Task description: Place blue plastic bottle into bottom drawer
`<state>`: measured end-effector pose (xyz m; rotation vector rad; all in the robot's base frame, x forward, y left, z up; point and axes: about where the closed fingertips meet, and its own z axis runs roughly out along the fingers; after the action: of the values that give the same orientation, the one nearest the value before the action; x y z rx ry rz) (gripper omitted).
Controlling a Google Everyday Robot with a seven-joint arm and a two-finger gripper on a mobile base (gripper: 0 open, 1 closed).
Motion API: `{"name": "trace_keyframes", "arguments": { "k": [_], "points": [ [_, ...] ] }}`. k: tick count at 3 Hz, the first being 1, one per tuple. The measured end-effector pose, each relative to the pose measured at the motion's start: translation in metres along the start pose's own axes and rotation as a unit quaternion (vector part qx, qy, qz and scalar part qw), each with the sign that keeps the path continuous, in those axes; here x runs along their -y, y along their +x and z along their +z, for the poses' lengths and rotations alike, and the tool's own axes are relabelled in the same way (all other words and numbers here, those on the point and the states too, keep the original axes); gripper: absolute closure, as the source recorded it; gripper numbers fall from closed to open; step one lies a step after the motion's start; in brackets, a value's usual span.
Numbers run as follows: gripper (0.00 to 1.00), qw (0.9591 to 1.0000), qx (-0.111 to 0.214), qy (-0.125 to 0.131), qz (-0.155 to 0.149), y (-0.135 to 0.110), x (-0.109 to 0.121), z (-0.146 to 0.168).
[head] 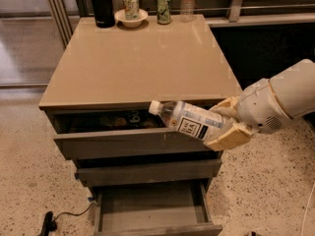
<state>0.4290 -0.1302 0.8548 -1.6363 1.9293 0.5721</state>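
Floor of speckled stone (29, 181) surrounds one tan-topped cabinet (142, 58) with three drawers; the bottom drawer (147, 203) stands open. At the back are one black flask (101, 4), two cans (164, 7) and one clear bottle (187, 1), its top cut off. At the right front, the gripper (222, 123) clasps the blue plastic bottle (189, 123) sideways before the dim top drawer (113, 141).

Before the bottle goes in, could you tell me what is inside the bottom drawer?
Only bare grey floor shows in the bottom drawer; the middle drawer covers its rear. The gripper holds the blue plastic bottle above it.
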Motion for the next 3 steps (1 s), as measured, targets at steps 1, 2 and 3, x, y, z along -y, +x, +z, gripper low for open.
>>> {"name": "trace_keyframes", "arguments": {
  "k": [1,2,3],
  "points": [
    [1.0,0.9997,0.016,-0.008,-0.014,0.01,-0.014,0.038],
    [1.0,0.9994,0.021,-0.016,-0.021,0.022,-0.022,0.062],
    [1.0,0.999,0.024,-0.022,-0.029,0.047,-0.023,0.099]
  ]
}}
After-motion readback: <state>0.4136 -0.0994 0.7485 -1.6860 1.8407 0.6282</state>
